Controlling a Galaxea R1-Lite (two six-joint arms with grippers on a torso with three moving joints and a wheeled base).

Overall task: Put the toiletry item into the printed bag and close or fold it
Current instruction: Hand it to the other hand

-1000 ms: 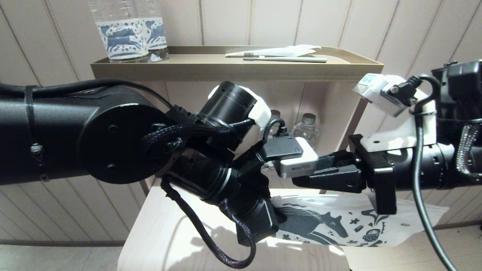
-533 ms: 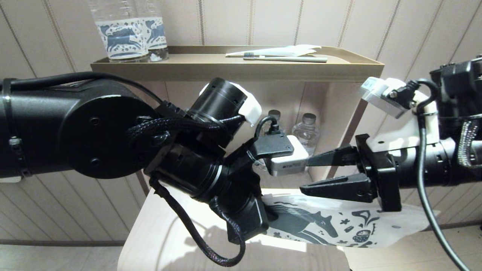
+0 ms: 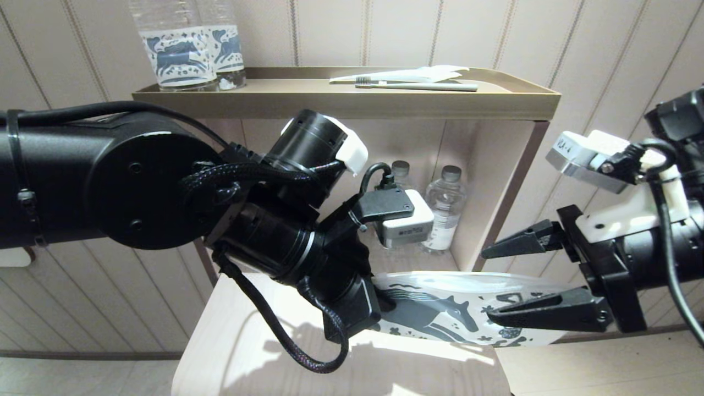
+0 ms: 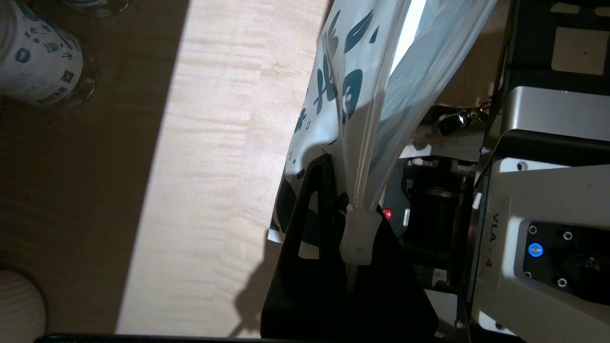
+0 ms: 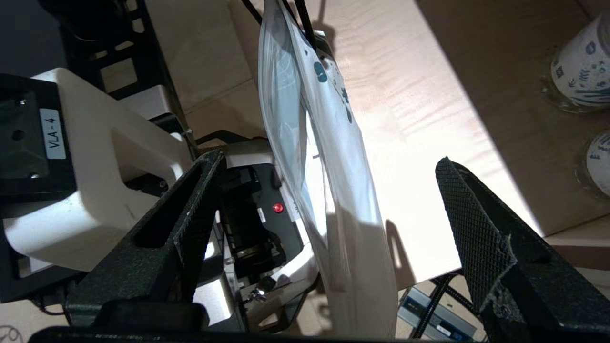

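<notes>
The printed bag (image 3: 440, 313) (image 4: 343, 81) (image 5: 333, 190), white with a dark horse and small motifs, hangs level just above the pale wooden shelf top (image 3: 247, 341). My left gripper (image 3: 388, 311) (image 4: 340, 190) is shut on the bag's left end, right by its white zip slider (image 4: 360, 236). My right gripper (image 3: 487, 286) (image 5: 329, 162) is open at the bag's right end. One finger is above the bag, one in front of it, neither touching. A toothbrush (image 3: 418, 86) lies on the upper tray (image 3: 341, 102) beside a plain white wrapper (image 3: 423, 73).
Two tall printed bottles (image 3: 187, 49) stand at the tray's left end. Small water bottles (image 3: 445, 203) stand in the shelf niche behind the arms. Printed bottles (image 4: 38, 62) (image 5: 581, 66) show beside the shelf top in the wrist views. Both arms crowd the space above the shelf top.
My right gripper has opened wide and drawn back to the right and downward. My left gripper has shifted a little left, still holding the bag.
</notes>
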